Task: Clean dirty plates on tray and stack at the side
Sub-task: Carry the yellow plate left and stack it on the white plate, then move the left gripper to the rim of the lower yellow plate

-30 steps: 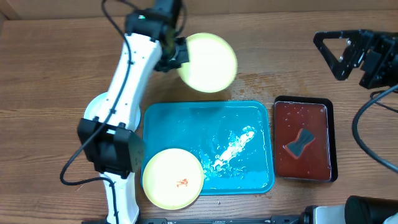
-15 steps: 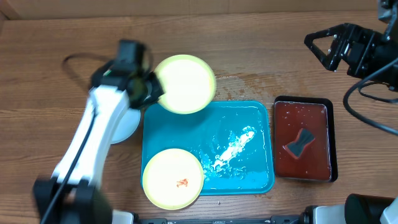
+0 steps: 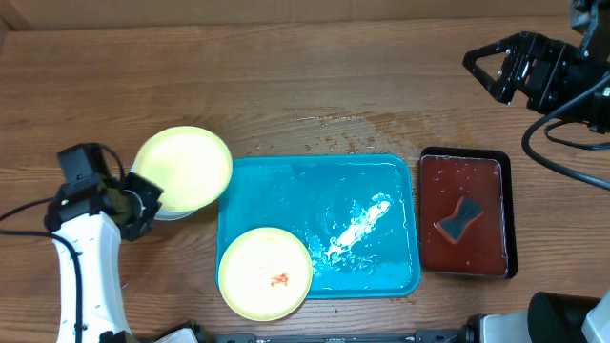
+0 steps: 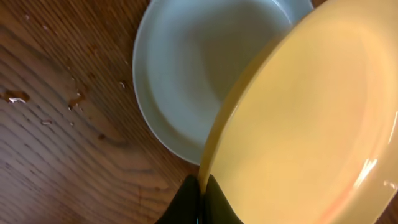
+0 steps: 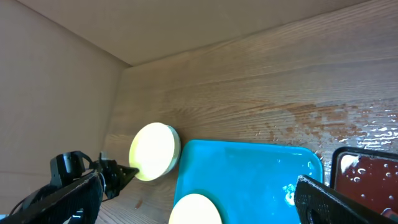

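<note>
**A:** Overhead, what did the worktop look like?

**B:** It was brown wood grain, spotted with droplets behind the turquoise tray, and the tray held a puddle of white-streaked water. Just right of it sat a dark red tray with a dark bow-shaped piece in it. In the right wrist view a plain cardboard wall stood behind the worktop.

**A:** And the plates?

**B:** Nearest, a smeared plate lay in the tray's front-left corner, red marks at its centre, lapping over the rim. Left of the tray, a yellow-green plate was tilted above a blue-white plate that lay flat on the wood. The left end effector was at the yellow-green plate's near-left edge.

**A:** How was it gripping?

**B:** Its fingers were pressed together on the rim, pinching that plate. The right end effector hung over the far right corner, well apart from every plate. Its jaws were spread wide and held nothing.
</note>
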`<state>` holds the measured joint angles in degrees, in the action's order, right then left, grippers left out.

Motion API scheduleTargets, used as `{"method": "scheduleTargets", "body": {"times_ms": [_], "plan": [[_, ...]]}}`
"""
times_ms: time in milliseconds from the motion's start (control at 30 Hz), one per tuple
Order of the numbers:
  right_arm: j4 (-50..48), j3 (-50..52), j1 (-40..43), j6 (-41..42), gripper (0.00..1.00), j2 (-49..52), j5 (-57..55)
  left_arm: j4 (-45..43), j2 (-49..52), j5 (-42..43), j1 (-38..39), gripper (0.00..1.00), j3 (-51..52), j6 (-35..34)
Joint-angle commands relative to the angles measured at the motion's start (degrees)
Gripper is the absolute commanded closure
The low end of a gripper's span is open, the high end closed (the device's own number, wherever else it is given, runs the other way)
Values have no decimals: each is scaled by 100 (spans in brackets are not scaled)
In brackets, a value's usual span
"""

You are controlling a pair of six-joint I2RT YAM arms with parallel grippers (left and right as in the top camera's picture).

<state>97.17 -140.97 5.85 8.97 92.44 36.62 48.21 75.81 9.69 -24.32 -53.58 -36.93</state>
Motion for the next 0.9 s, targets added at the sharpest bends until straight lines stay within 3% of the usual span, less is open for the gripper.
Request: {"method": "scheduleTargets", "body": {"times_ms": [0,267,600,667,700,800,867], "plan": [[-13,2,-26,-48,0,4,-13,-186,164,35,-223,96,28,61],[-13,2,-26,-48,0,4,-13,-304,791,-138,-833,96,28,-35],[-13,2,-26,-46,0,4,-11,-608,1110,-260,-898,95,28,273],[-13,2,-26,-46,0,4,-11,-625,1143,-251,-898,84,28,345],[-13,2,-26,-46,0,4,-11,-616,1156,-243,-898,68,28,361],[-13,2,-26,-46,0,4,-11,-597,1167,-98,-898,46,28,535],[-13,2,-26,-46,0,4,-11,-619,1167,68,-894,43,28,704]]}}
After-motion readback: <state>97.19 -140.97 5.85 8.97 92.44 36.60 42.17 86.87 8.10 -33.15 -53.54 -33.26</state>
